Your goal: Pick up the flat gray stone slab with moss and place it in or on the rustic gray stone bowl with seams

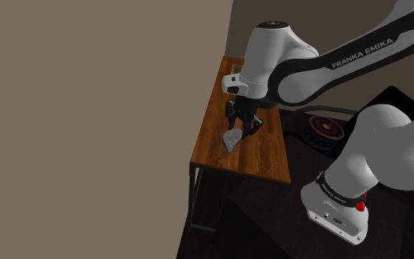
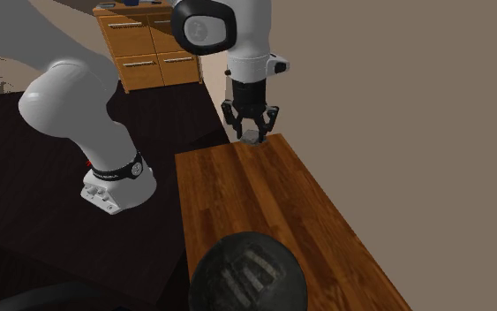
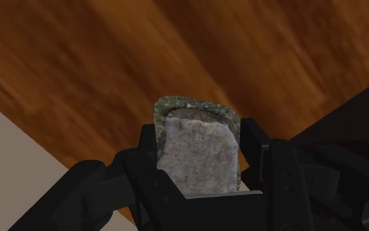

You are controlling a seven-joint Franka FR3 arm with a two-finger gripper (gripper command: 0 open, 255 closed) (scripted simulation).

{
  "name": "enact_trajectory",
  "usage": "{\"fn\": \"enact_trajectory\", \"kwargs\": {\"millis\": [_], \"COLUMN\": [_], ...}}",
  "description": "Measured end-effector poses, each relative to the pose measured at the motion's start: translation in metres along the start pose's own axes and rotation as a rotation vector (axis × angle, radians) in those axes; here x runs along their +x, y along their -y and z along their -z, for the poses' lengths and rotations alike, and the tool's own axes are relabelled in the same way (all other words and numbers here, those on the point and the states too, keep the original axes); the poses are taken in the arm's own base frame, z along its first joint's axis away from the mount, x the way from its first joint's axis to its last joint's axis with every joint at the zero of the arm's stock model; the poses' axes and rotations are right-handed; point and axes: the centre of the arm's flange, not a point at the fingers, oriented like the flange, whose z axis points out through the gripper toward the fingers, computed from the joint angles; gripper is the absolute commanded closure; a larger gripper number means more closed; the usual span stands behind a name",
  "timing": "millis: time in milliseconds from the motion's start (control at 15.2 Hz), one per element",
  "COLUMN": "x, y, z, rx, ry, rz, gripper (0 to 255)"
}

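My black gripper is shut on the flat gray stone slab, which hangs tilted from the fingers close over the wooden table. In the wrist view the slab, with a mossy green rim on its far end, is clasped between the two fingers of the gripper. In the second exterior view the gripper and slab are at the table's far end. The dark round stone bowl with pale seams stands at the table's near end there.
The table is narrow and runs along a tan wall. A wooden drawer cabinet stands behind the arm. A round dark object with orange markings lies on the floor near the stand.
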Motion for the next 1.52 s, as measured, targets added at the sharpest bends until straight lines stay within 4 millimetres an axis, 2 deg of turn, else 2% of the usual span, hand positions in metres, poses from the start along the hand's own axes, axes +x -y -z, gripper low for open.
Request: {"fn": "enact_trajectory", "kwargs": {"millis": [924,1056,1386,1518], "x": [0.002,-0.013,-0.072,-0.101], "y": [-0.001,-0.005,-0.025,-0.032], "z": [0.074,0.078,0.082,0.084], "rx": [0.000,0.000,0.000,0.000], "ry": [0.000,0.000,0.000,-0.001], "rz": [0.000,-0.001,-0.001,-0.002], "gripper": [255,255,255,255]}}
